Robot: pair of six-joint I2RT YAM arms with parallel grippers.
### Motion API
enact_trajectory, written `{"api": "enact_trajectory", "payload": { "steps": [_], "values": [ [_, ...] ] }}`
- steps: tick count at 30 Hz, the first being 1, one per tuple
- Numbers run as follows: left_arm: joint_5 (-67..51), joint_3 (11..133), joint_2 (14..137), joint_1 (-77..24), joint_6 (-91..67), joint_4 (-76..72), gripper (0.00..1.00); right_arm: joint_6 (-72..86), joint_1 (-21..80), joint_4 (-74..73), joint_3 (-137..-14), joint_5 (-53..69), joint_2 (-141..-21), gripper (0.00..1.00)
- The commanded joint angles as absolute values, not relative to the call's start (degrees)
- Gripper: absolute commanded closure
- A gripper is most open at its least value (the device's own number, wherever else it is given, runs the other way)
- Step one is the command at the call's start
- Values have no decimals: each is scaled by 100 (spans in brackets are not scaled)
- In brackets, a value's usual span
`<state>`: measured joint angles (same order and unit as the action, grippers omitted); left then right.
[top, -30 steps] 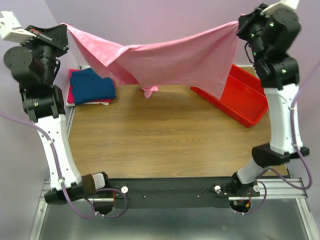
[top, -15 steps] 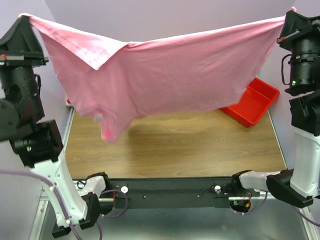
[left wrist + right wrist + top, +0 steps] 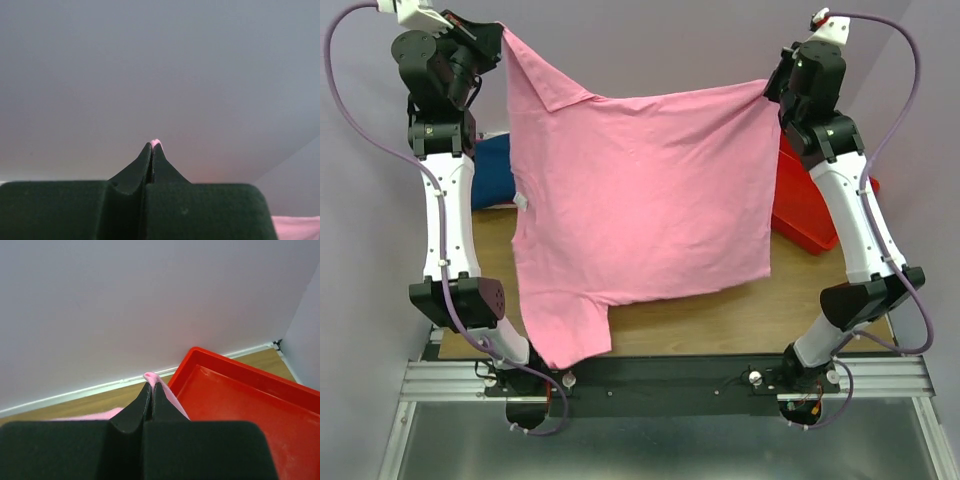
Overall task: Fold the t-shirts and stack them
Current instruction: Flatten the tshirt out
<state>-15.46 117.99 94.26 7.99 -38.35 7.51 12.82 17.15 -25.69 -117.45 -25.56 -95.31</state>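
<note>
The light pink t-shirt (image 3: 640,210) hangs spread out in the air between both arms, its lower edge and one sleeve reaching near the table's front. My left gripper (image 3: 498,35) is shut on its top left corner; a pink tip (image 3: 155,143) shows between the fingertips in the left wrist view. My right gripper (image 3: 772,85) is shut on the top right corner; pink cloth (image 3: 150,377) pokes out of its fingertips. A folded navy blue t-shirt (image 3: 495,170) lies at the back left, mostly hidden behind the pink one.
A red plastic tray (image 3: 800,210) stands at the back right of the wooden table (image 3: 800,300), also in the right wrist view (image 3: 250,400). A purple wall rises behind.
Both arms have drawn closer together and swung the pink t-shirt so it hangs lower and flatter, covering most of the table; a second ago it sagged between grippers higher up and wider apart.
</note>
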Motion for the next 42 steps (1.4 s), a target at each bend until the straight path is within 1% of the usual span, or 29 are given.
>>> {"api": "enact_trajectory", "payload": {
  "steps": [1, 6, 9, 12, 16, 17, 20, 23, 29, 33, 35, 37, 39, 40, 42],
  "values": [
    [-1793, 12217, 9053, 765, -3587, 606, 100, 1301, 1705, -2373, -11795, -2566, -9132, 100],
    [-1618, 11971, 8519, 782, -3349, 747, 100, 1415, 1705, -2364, -11514, -2303, -8711, 100],
    [-1373, 11647, 8114, 791, -3235, 835, 100, 1494, 1714, -2364, -11147, -2101, -8219, 100],
    [-969, 11269, 7272, 809, -3086, 896, 100, 1599, 1714, -2364, -10655, -1890, -7648, 100],
    [-493, 10952, 6453, 817, -2611, 975, 100, 1661, 1714, -2399, -10196, -1547, -6892, 100],
    [-301, 10934, 6321, 817, -2541, 1089, 100, 1679, 1714, -2434, -10152, -1529, -6621, 100],
    [-89, 10951, 5863, 826, -2224, 1265, 100, 1731, 1714, -2671, -10177, -1520, -6312, 100],
    [228, 11206, 5608, 817, -1873, 1502, 100, 1731, 1714, -3031, -10493, -1529, -6091, 100],
    [334, 11751, 5555, 817, -1494, 1644, 100, 1758, 1705, -3621, -11197, -1459, -6161, 100],
    [27, 11594, 5704, 817, -1634, 1380, 100, 1863, 1714, -3630, -11110, -1669, -6249, 100],
    [-298, 11374, 5870, 817, -1854, 1205, 100, 2003, 1714, -3630, -10855, -2003, -6328, 100],
    [-737, 10778, 6221, 817, -2108, 1082, 100, 2109, 1705, -3612, -10425, -2381, -6547, 100],
    [-1369, 10513, 6572, 817, -2293, 985, 100, 2188, 1705, -3604, -10065, -2574, -6723, 100],
    [-1580, 10407, 7027, 800, -2364, 941, 100, 2241, 1714, -3543, -9689, -2697, -6811, 100],
    [-1670, 10136, 7747, 485, -2260, 783, 100, 2311, 1705, -3315, -9318, -2751, -7161, 100]
  ]
}}
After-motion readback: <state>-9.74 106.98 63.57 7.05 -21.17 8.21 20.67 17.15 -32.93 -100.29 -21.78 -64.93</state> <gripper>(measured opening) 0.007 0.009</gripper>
